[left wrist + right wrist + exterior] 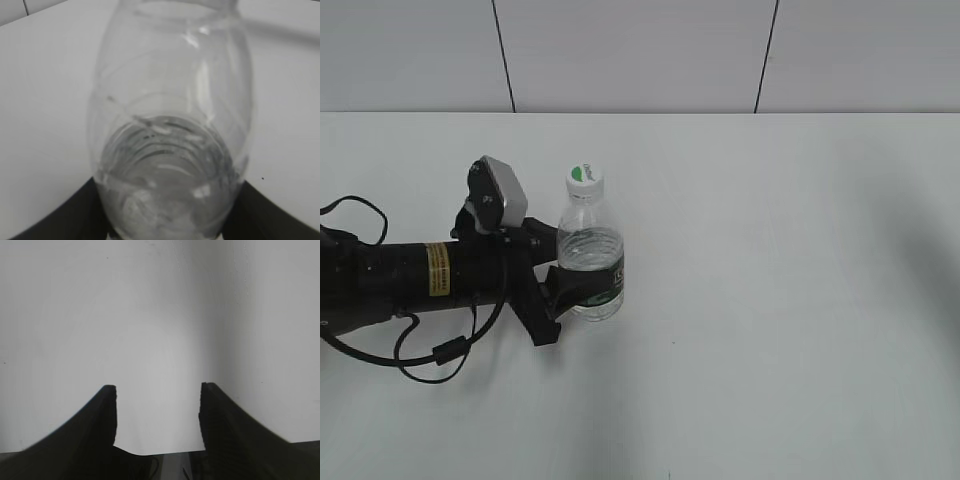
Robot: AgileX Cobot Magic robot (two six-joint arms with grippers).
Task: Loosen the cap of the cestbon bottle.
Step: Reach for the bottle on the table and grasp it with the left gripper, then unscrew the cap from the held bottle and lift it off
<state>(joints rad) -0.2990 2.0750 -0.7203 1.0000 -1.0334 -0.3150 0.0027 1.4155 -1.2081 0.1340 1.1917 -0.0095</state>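
The cestbon bottle (590, 262) stands upright on the white table, left of the middle, clear with a dark green label band low on its body. Its white cap (584, 179) with a green half-circle mark sits on the neck. My left gripper (570, 288) comes in from the left and is shut on the bottle's lower body. In the left wrist view the bottle (170, 130) fills the frame between the two black fingers; the cap is out of that view. My right gripper (157, 390) is open and empty over bare table; it does not show in the exterior view.
The white table (800, 300) stretches to the right and front of the bottle. A tiled wall runs along the back edge. Black cables (430, 355) hang from the left arm at the left.
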